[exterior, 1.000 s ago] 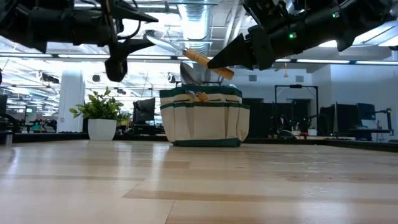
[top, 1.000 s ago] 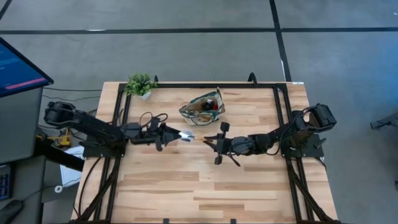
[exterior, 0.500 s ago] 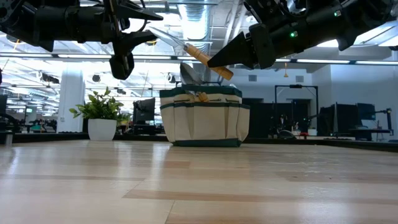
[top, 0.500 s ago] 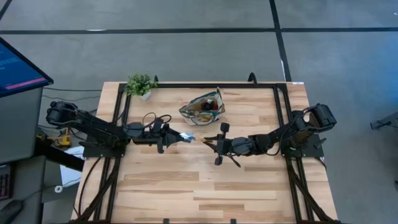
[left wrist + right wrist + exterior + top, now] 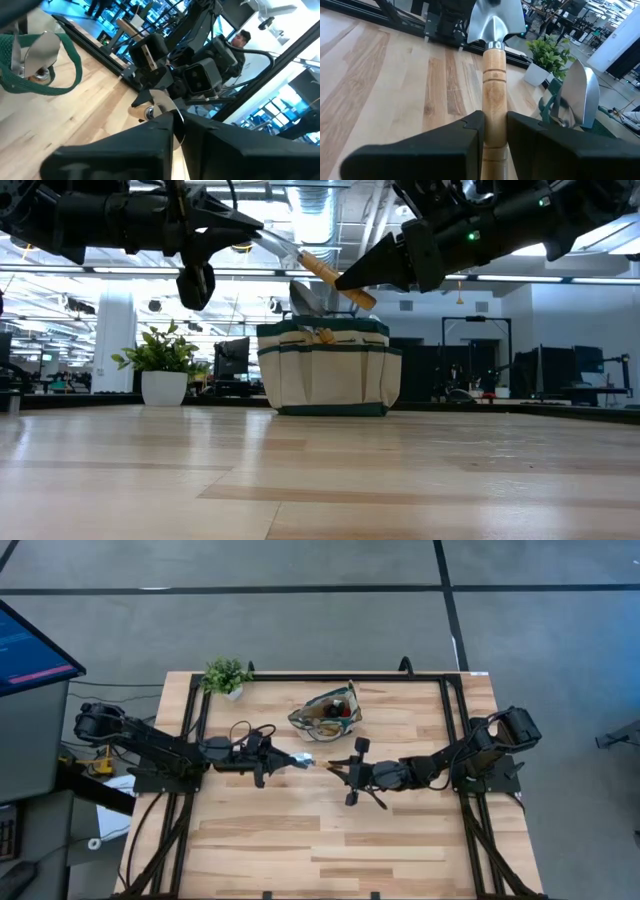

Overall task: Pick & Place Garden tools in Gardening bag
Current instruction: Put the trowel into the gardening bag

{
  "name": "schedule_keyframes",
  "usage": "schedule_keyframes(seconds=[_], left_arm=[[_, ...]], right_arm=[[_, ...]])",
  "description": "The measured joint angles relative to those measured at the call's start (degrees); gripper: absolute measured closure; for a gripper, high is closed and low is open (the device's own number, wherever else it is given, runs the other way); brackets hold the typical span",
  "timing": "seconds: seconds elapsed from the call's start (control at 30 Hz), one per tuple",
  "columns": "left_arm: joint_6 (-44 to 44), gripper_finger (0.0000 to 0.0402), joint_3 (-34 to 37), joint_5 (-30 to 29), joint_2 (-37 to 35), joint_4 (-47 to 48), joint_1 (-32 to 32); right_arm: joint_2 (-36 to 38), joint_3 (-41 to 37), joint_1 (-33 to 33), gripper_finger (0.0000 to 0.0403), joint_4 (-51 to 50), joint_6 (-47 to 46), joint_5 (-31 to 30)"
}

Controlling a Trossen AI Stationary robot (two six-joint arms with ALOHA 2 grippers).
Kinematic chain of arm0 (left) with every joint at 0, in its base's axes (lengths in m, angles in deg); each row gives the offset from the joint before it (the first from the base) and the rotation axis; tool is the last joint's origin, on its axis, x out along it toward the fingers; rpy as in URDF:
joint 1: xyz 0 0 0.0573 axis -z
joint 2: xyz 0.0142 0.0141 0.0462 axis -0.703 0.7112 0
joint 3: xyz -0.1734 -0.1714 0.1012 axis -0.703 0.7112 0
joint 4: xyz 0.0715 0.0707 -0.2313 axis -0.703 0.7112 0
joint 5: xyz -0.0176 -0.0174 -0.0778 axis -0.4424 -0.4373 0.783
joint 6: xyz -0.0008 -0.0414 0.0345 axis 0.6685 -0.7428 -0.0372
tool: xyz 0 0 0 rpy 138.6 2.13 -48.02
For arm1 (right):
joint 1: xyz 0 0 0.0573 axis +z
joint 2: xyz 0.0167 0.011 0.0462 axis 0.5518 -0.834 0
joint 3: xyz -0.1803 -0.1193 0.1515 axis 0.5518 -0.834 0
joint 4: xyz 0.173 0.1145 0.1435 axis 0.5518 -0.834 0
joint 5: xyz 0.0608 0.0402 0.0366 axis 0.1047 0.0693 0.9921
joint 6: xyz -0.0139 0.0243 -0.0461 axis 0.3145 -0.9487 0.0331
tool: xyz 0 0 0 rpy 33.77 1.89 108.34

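Note:
A trowel with a silver blade (image 5: pixel 272 244) and a light wooden handle (image 5: pixel 494 80) hangs in the air between both arms, in front of the gardening bag (image 5: pixel 327 712). My left gripper (image 5: pixel 290 760) is shut on its blade end, my right gripper (image 5: pixel 337 769) on its handle end. The beige bag with green trim (image 5: pixel 330 375) stands on its base at the far middle of the table. Another trowel's blade (image 5: pixel 577 95) sticks up out of it. My left gripper pinches the trowel's blade (image 5: pixel 162 102) near its tip between its two fingers. They come level from the table's left. The trowel is lifted clear, its blade end higher than its handle. My right gripper pinches the wooden handle (image 5: pixel 494 117) toward its free end between its two fingers (image 5: pixel 470 135). They come from the table's right and lie along the handle. The trowel points away from this gripper toward the left arm, clear of the table.
A small potted plant (image 5: pixel 227 675) stands at the far left corner. Black frame rails (image 5: pixel 190 740) run along the table's left and right sides. Bare wood (image 5: pixel 320 840) stretches across the near half. A person shows beyond the table (image 5: pixel 242 37).
My left gripper has gone a little toward the table's right, onto the trowel's blade, and its fingers have shut from partly open onto it. My right gripper and the trowel have kept still.

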Motion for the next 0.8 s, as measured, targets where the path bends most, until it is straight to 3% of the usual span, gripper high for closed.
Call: schedule_keyframes(seconds=[0.27,0.63,0.8], left_arm=[[3.2,0.0397,0.0,0.4,0.0,1.1,0.0],[6.9,0.0401,-0.1,1.8,-0.1,0.8,0.1],[8.6,0.0401,-0.1,1.7,-0.2,1.0,0.1]], right_arm=[[0.0,0.0,0.5,0.035,-0.2,-0.1,0.1],[0.7,0.1,0.8,0.0198,-0.7,-3.6,0.4],[4.8,0.1,2.6,0.0158,-6.1,-2.4,0.2]])
